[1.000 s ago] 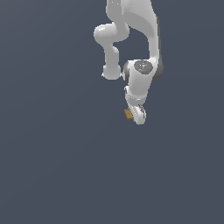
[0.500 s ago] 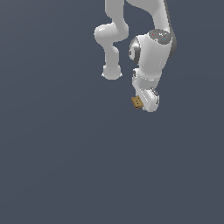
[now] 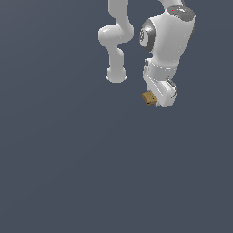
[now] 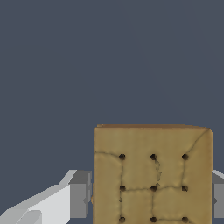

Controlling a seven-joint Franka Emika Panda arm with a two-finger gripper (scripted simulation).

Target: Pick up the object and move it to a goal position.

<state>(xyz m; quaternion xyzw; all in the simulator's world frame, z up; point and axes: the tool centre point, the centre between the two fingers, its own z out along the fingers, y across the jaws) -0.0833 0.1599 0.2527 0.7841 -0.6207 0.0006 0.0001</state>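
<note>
We have the gripper (image 3: 154, 101) clamped on the tan block (image 3: 148, 97), its pads (image 4: 79, 200) squeezing opposite sides so we can carry it goalward.

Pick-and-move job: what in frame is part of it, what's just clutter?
Part of the job:
- tan block with dark dots, clamped between the fingers
- gripper, shut on the block

Just lying about:
- nothing visible; only the arm and the plain dark grey background. No goal marker shows.
</note>
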